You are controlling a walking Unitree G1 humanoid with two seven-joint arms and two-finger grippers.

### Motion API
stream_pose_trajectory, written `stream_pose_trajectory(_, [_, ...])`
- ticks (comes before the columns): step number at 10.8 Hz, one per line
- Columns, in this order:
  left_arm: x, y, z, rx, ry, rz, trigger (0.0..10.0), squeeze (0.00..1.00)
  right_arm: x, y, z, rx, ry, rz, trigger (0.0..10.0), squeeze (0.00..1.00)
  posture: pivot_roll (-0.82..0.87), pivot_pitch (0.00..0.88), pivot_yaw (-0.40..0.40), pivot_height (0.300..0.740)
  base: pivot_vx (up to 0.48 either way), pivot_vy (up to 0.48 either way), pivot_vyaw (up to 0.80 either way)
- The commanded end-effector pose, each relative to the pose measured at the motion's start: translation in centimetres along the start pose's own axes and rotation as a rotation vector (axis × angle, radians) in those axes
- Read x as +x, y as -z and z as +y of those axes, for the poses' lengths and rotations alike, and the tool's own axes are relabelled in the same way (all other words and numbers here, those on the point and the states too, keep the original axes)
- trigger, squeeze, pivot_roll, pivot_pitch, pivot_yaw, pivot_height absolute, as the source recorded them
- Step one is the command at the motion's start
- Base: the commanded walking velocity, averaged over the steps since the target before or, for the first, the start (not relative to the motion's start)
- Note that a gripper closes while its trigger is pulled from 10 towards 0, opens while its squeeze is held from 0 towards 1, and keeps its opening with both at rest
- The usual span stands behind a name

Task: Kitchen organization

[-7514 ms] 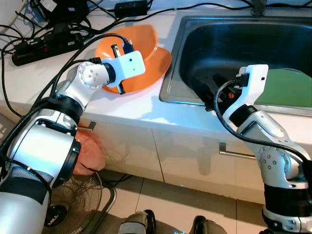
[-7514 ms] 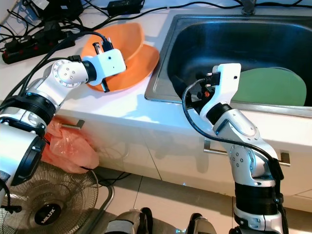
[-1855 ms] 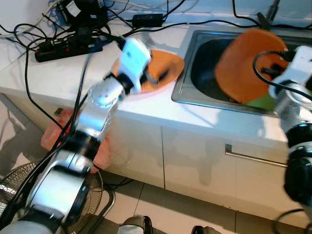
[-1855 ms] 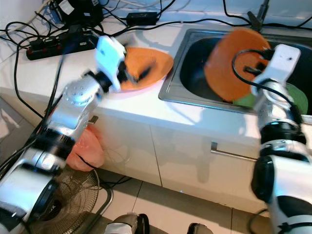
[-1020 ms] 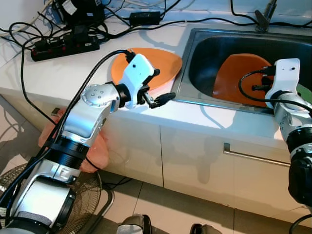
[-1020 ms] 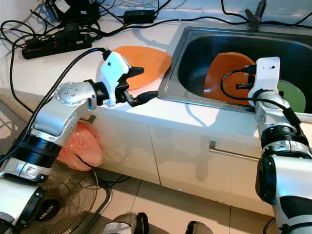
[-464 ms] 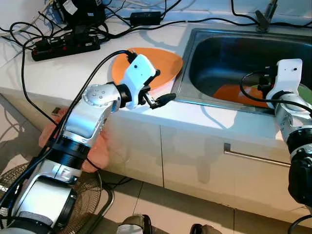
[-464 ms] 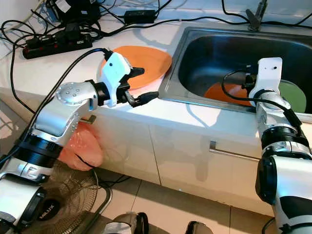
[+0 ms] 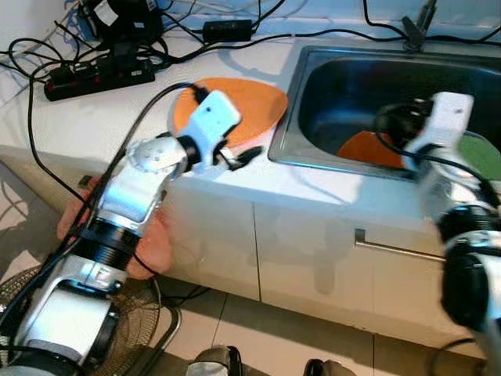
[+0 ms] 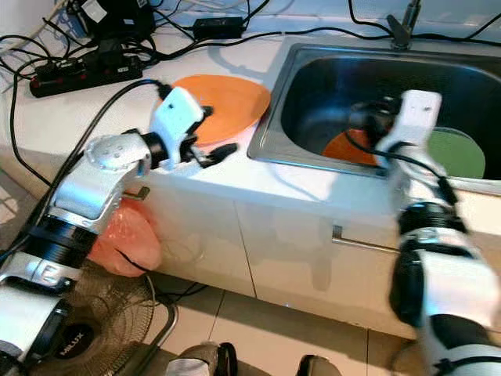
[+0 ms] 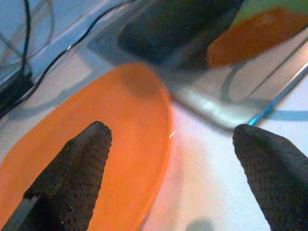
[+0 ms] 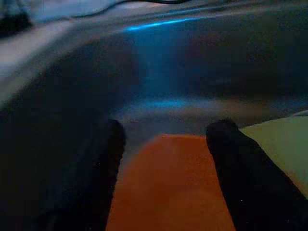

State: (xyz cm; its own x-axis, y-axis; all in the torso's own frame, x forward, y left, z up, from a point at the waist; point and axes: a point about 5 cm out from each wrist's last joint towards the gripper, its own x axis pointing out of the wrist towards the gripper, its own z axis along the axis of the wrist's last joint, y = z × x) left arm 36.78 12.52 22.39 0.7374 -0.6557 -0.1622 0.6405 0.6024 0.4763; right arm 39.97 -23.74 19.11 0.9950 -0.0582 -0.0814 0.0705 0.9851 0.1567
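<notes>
One orange plate (image 9: pixel 239 103) lies flat on the white counter, left of the sink (image 9: pixel 313 102). My left gripper (image 9: pixel 241 157) hovers open just past that plate's near edge; in the left wrist view its fingers (image 11: pixel 72 178) straddle the orange plate (image 11: pixel 96 139) with nothing gripped. A second orange plate (image 10: pixel 348 145) lies in the sink bottom, partly over a green plate (image 10: pixel 455 153). My right gripper (image 10: pixel 368 117) hangs inside the sink above it, open and empty. The right wrist view shows the orange plate (image 12: pixel 168 192) below the spread fingers (image 12: pixel 103 168) and the green plate (image 12: pixel 284 139) beside it.
A black power strip (image 9: pixel 98 74) and several cables lie at the back left of the counter. A faucet base (image 9: pixel 415 27) stands behind the sink. Below the counter are a cabinet handle (image 9: pixel 395 247), an orange bag (image 10: pixel 117 243) and a floor fan (image 10: pixel 70 337).
The orange plate in the sink has gone from tilted to lying flat. My right gripper has let it go and drawn back to the left. The left gripper stays open by the counter plate.
</notes>
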Motion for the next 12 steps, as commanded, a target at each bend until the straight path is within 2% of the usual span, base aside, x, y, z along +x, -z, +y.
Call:
stream_pose_trajectory(1, [-0.3,0.6,0.7,0.028,-0.030,0.034,10.0,1.00,0.0,0.4,0.9,0.052,-0.017,0.003,10.0,1.00,0.16,0.077,0.085,0.740,0.000,0.000,0.00])
stream_pose_trajectory(2, [-0.3,1.2,0.7,0.095,-0.047,0.060,10.0,1.00,-0.2,0.2,1.5,0.137,-0.017,-0.013,10.0,1.00,0.16,0.070,0.081,0.740,0.000,0.000,0.00])
stream_pose_trajectory(3, [-0.4,2.2,0.7,0.165,-0.056,0.095,10.0,1.00,-0.8,0.4,2.5,0.260,-0.038,-0.027,10.0,0.49,0.15,0.068,0.085,0.740,0.000,0.000,0.00])
stream_pose_trajectory(4, [-0.4,2.4,0.7,0.167,-0.054,0.100,10.0,1.00,-1.1,0.7,2.9,0.291,-0.038,-0.031,10.0,0.00,0.15,0.067,0.086,0.740,0.000,0.000,0.00])
stream_pose_trajectory(5, [-0.3,3.0,1.0,0.217,-0.065,0.124,10.0,1.00,-2.0,2.9,3.5,0.391,0.020,0.010,10.0,0.00,0.15,0.065,0.091,0.740,0.000,0.000,0.00])
stream_pose_trajectory(7, [-0.2,3.4,1.5,0.341,-0.068,0.158,10.0,1.00,-2.8,3.6,4.6,0.448,0.018,0.023,10.0,0.00,0.15,0.064,0.091,0.740,0.000,0.000,0.00])
stream_pose_trajectory(8, [-0.1,3.8,1.7,0.420,-0.055,0.198,10.0,0.50,-3.2,3.4,5.5,0.489,0.000,0.027,10.0,0.00,0.15,0.063,0.089,0.740,0.000,0.000,0.00])
stream_pose_trajectory(9, [-0.1,4.0,2.3,0.484,-0.076,0.219,10.0,0.00,-3.5,3.0,6.1,0.488,0.003,-0.004,10.0,0.00,0.15,0.063,0.088,0.740,0.000,0.000,0.00])
stream_pose_trajectory(12, [0.5,4.1,3.1,0.499,-0.132,0.250,10.0,0.00,-4.3,1.9,7.7,0.506,-0.032,-0.033,10.0,0.00,0.14,0.065,0.091,0.740,0.000,0.000,0.00])
